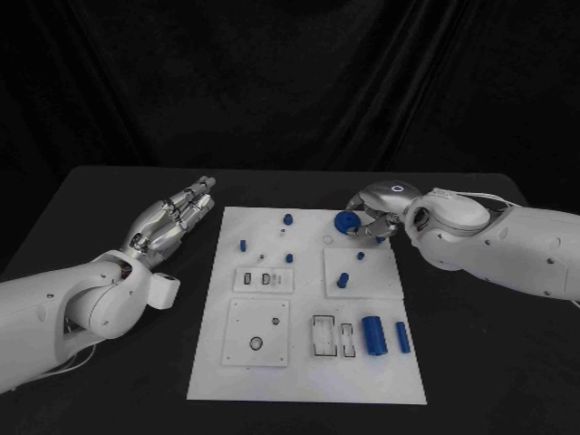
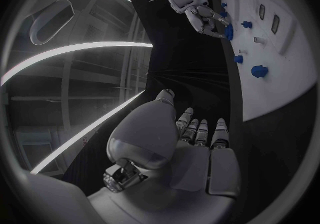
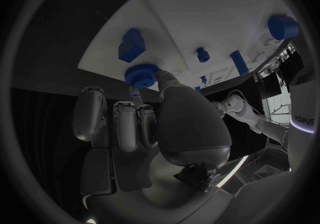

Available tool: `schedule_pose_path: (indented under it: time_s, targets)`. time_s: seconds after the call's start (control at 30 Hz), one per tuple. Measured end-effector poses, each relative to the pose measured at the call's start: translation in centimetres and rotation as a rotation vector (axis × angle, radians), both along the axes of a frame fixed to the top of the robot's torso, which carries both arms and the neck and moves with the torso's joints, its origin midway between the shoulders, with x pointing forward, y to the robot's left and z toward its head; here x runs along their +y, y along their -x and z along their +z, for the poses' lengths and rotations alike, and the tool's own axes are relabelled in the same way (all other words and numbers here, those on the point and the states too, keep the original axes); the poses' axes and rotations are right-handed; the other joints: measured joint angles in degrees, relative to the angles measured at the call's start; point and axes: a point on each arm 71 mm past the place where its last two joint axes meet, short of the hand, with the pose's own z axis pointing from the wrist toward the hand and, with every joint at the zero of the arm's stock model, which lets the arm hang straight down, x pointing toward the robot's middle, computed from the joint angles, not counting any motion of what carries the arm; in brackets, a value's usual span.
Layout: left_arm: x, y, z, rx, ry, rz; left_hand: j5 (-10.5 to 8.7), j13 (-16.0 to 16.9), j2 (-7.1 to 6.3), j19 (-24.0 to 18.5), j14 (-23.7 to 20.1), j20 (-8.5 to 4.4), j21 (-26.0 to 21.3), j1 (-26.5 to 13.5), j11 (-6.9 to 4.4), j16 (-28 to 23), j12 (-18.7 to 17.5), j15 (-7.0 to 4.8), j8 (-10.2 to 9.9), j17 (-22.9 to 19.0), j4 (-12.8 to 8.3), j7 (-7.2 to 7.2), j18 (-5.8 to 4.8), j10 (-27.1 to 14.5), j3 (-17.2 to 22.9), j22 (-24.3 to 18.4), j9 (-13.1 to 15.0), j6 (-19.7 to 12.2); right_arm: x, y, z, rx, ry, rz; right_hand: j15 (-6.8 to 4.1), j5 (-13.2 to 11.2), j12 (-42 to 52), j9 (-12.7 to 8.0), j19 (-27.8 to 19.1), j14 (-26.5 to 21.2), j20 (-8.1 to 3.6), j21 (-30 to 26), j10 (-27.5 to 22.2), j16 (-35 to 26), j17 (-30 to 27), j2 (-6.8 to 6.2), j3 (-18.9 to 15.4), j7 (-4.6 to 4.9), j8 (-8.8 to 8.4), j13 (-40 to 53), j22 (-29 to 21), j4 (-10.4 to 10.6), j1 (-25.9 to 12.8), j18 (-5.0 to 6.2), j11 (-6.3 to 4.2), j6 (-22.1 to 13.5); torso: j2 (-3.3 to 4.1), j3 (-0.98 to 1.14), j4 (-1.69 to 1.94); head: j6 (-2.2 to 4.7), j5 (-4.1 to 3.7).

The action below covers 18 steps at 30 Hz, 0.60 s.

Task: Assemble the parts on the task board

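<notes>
A round blue toothed gear part [image 3: 141,75] is pinched between the thumb and fingers of the right silver hand [image 1: 372,220] at the far right corner of the flat white task board [image 1: 304,381]. The left silver hand [image 1: 175,220] is held over the black table [image 1: 107,204] just beside the board's left edge, fingers extended together, nothing gripped.

Task board [image 1: 238,381] mid-table [image 1: 107,190] — parts [image 1: 375,336] on it — hands at opposite sides.

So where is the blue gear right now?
In the head view, the blue gear is at the task board's far right edge, held by the right hand.
</notes>
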Motion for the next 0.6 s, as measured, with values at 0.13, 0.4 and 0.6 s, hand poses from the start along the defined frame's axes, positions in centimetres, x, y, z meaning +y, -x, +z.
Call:
schedule_pose_path:
  time_s: [0.13,0.4,0.6]
  targets:
    - [0.02,-0.01,0.00,0.000,0.000,0.000,0.00,0.00,0.00,0.00,0.00,0.00,0.00,0.00,0.00,0.00,0.00,0.00,0.00,0.00,0.00,0.00,0.00,0.00,0.00,0.00,0.00,0.00,0.05,0.03,0.04,-0.004,-0.005,0.007,-0.38,0.57,0.00,-0.03,0.30,-0.12,-0.30,0.00,0.00,0.00,0.00,0.31,0.73,-1.34,0.03,0.00,0.03,-1.63,0.76,0.00,-0.63,-1.36,0.00,0.00,0.01,-0.01,-0.03]
    - [0.06,-0.04,-0.02,0.000,0.000,-0.001,0.00,0.00,0.00,0.00,0.00,0.00,0.00,0.00,0.00,0.00,0.00,0.00,0.00,-0.04,0.16,0.00,0.00,0.00,0.16,0.00,0.00,0.00,-0.06,0.13,0.02,-0.004,-0.007,0.014,-0.96,-0.28,0.00,-0.04,0.10,-0.14,-0.92,-0.51,0.02,-0.88,0.00,0.58,1.85,-2.35,0.03,0.00,0.04,-1.60,0.49,-0.01,-1.21,-2.38,-0.01,0.00,0.01,-0.01,0.01]
    - [0.04,-0.07,-0.03,0.001,0.000,-0.002,0.00,0.00,0.00,0.00,0.00,0.00,0.00,0.00,0.00,0.00,0.00,0.00,0.00,-0.05,0.16,0.00,0.00,0.00,0.16,0.00,-0.01,0.00,-0.04,0.24,-0.06,0.005,-0.009,0.021,-0.97,0.00,0.00,0.59,-0.10,-0.14,-1.12,-1.40,0.01,-1.36,-0.01,1.91,2.79,-3.47,6.52,0.01,0.03,-1.10,0.02,0.00,-1.21,-2.79,-0.02,0.00,0.02,-0.09,0.04]
